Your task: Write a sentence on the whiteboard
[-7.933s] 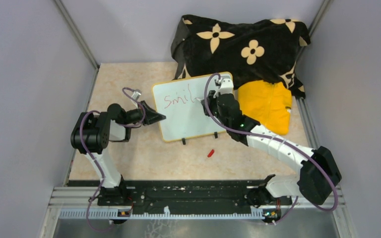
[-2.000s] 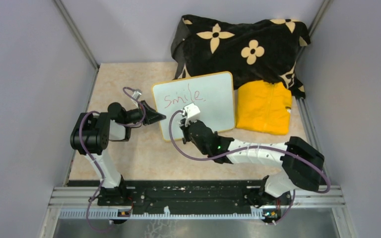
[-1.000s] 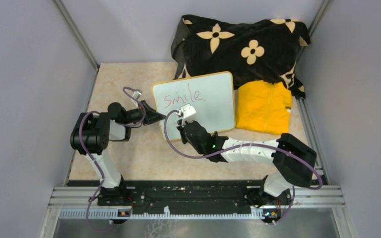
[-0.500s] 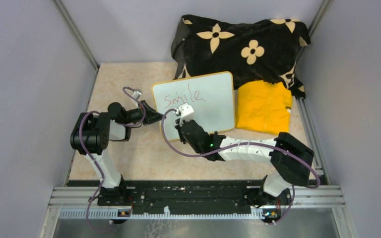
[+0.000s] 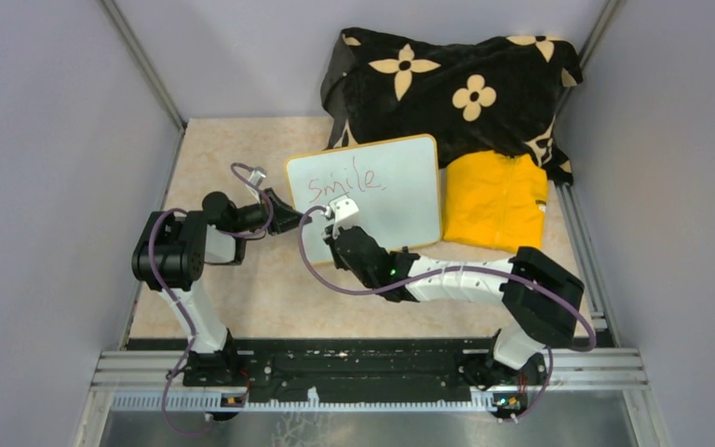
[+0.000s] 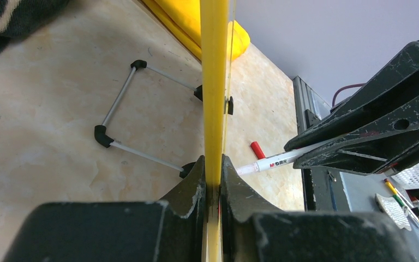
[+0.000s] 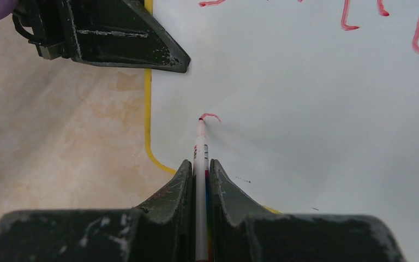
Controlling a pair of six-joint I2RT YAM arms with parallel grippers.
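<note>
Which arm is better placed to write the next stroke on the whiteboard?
Right. The right tool is shut on the marker, its tip at a short red stroke on the whiteboard, below the word smile. The left tool is clamped on the board's yellow edge, steadying it.

White, glossy whiteboard [image 5: 405, 205] with yellow frame; writing [image 5: 335, 183] is red. Black blanket [image 5: 447, 88] carries tan flower pattern; cloth [image 5: 495, 200] is plain yellow. Mottled beige tabletop [image 5: 223, 154]; marker [image 7: 200, 153] white, red-tipped.
</note>
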